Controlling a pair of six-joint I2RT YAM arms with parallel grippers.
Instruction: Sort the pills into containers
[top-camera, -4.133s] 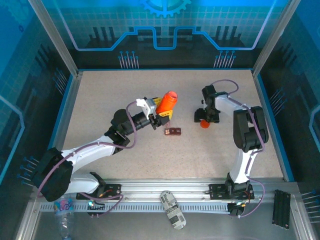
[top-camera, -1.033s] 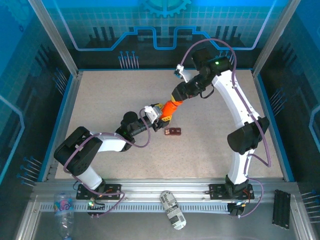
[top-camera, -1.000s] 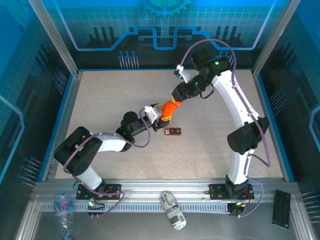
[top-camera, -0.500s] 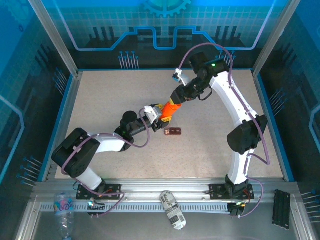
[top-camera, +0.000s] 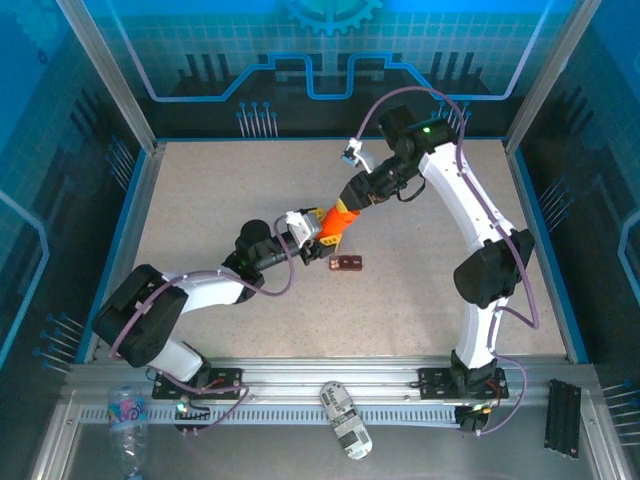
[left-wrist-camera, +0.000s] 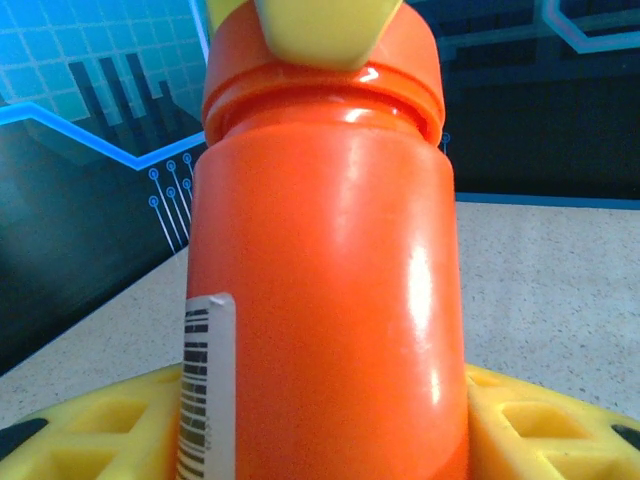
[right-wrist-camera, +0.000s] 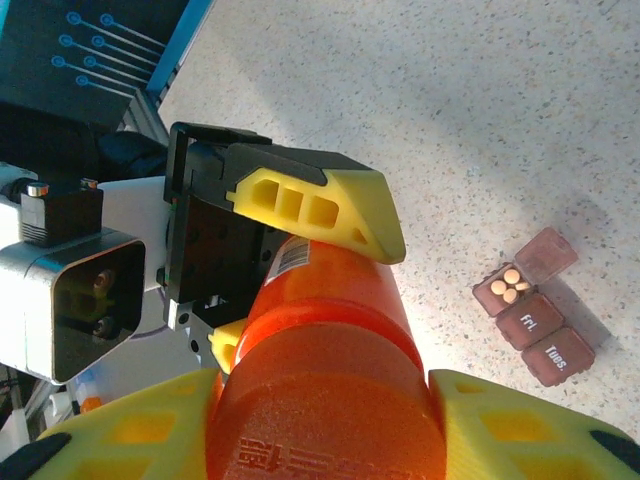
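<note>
An orange pill bottle (top-camera: 335, 218) hangs tilted above the table's middle, held at both ends. My left gripper (top-camera: 318, 228) is shut on its body (left-wrist-camera: 320, 300), yellow fingers (left-wrist-camera: 540, 430) on either side. My right gripper (top-camera: 352, 200) is shut on the bottle's orange cap (right-wrist-camera: 320, 420) from the upper end. The dark maroon containers (top-camera: 346, 262) lie on the table just below the bottle. In the right wrist view this strip of containers (right-wrist-camera: 530, 320) shows three cells. One cell's lid stands open, with a few pale pills (right-wrist-camera: 510, 285) inside; the other two are closed.
A speckled beige table (top-camera: 220, 190) lies inside blue walls. A crumpled wrapper (top-camera: 346, 420) and a plastic bottle (top-camera: 128, 425) lie at the near rail, outside the work area. The right arm's elbow (top-camera: 490, 275) stands to the right of the containers.
Four seconds ago my right gripper was low on the table to the right with an orange cap. It now grips the cap on the bottle's top. The bottle has shifted slightly in the last second.
</note>
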